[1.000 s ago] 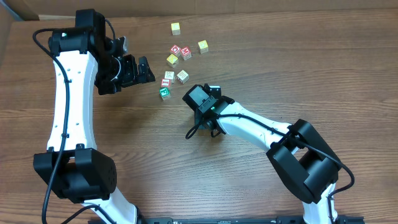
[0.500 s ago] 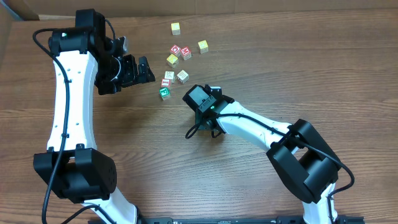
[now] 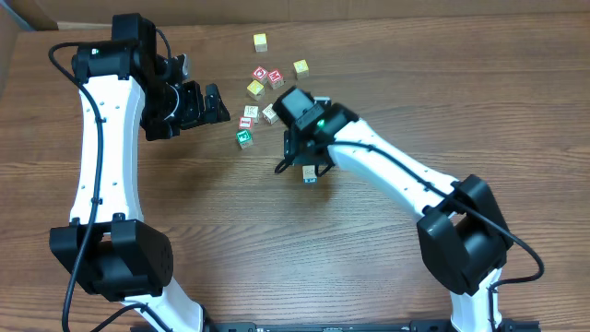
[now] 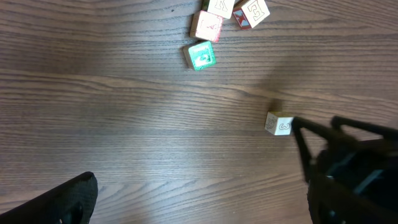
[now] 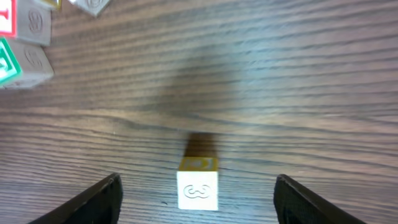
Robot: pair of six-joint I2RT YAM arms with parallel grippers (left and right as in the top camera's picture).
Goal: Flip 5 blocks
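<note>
One block (image 4: 279, 124) lies alone on the table (image 3: 184, 212) below the wide-open right gripper's (image 5: 197, 180) fingers, probably one flip done, other blocks (image 3: 243, 138) clustered beyond likely waiting, left gripper (image 3: 219, 106) wide, empty

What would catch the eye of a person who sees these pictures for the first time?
A small pale wooden cube lies alone on the brown wood-grain table, below the open fingers of the right pincer and touching neither. Farther back, a cluster of small wooden letter cubes with red, green and yellow faces sits near the open left pincer.
</note>
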